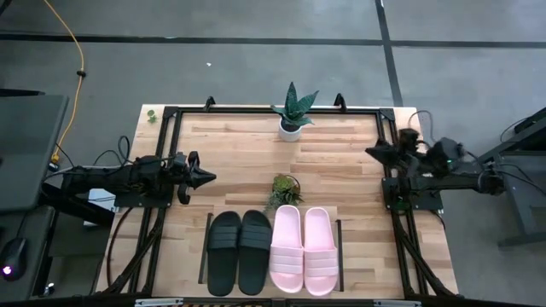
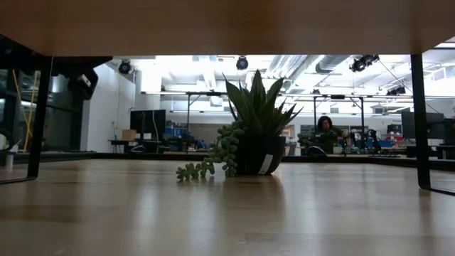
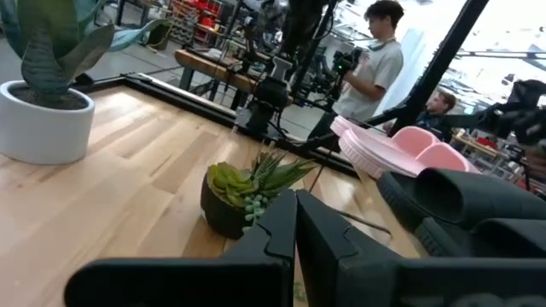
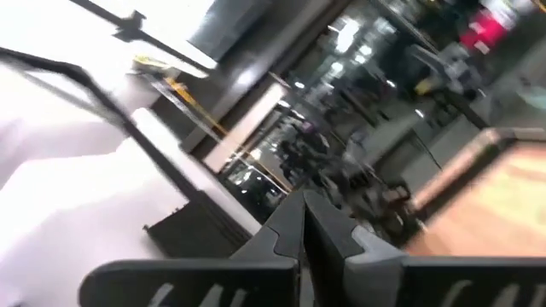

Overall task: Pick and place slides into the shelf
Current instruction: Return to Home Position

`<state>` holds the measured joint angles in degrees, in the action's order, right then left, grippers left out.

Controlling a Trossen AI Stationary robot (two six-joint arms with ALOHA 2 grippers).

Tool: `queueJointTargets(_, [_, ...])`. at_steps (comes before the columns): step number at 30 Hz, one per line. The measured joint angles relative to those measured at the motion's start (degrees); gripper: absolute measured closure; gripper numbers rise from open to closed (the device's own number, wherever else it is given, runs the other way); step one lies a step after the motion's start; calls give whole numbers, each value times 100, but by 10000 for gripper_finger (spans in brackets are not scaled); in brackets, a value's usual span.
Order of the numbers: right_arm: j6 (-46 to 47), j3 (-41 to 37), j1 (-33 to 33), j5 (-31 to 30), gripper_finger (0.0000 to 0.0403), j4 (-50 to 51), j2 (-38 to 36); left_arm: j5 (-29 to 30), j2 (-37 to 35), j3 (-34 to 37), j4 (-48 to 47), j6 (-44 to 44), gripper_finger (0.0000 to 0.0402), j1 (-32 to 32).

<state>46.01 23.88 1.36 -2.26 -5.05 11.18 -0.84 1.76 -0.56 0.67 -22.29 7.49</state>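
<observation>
Two black slides (image 1: 240, 252) and two pink slides (image 1: 303, 249) lie side by side, soles down, on the low shelf (image 1: 340, 246) at the table's near edge. The left wrist view shows the pink slides (image 3: 401, 149) and the black slides (image 3: 469, 200) as well. My left gripper (image 1: 212, 178) hangs shut at the table's left side, pointing level toward the middle, and its shut fingers (image 3: 296, 209) hold nothing. My right gripper (image 1: 371, 152) hangs shut at the table's right side, tilted slightly up, also with nothing in it (image 4: 304, 205).
A spiky plant in a white pot (image 1: 292, 115) stands at the table's far middle. A small trailing plant in a dark pot (image 1: 283, 189) stands just behind the slides. Bare wood lies left and right of it. Two people (image 3: 375, 60) are in the room beyond the table.
</observation>
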Motion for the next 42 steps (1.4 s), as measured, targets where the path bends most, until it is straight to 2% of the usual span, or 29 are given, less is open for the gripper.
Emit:
queueJointTargets(6, [-1443,729,-2,383,403,438,-60,0,0,0,0,-2,401,0])
queueJointTargets(8, [-1816,751,-2,328,403,679,-174,0,0,0,0,-2,401,0])
queueJointTargets(13, [-2188,213,0,-84,403,676,-640,0,0,0,0,-2,401,0])
queueJointTargets(18, [-2364,-182,-2,-19,403,486,-1084,0,0,0,0,-4,401,0])
queueJointTargets(21, [-2547,-400,0,3,403,203,-1097,0,0,0,0,-4,401,0])
queueJointTargets(35, [-2525,-2319,-2,194,403,-2895,-1064,17,0,0,0,-6,401,0])
queueJointTargets(42, [-2784,-2332,1,192,403,-2346,-1057,17,-2,0,0,-8,401,0])
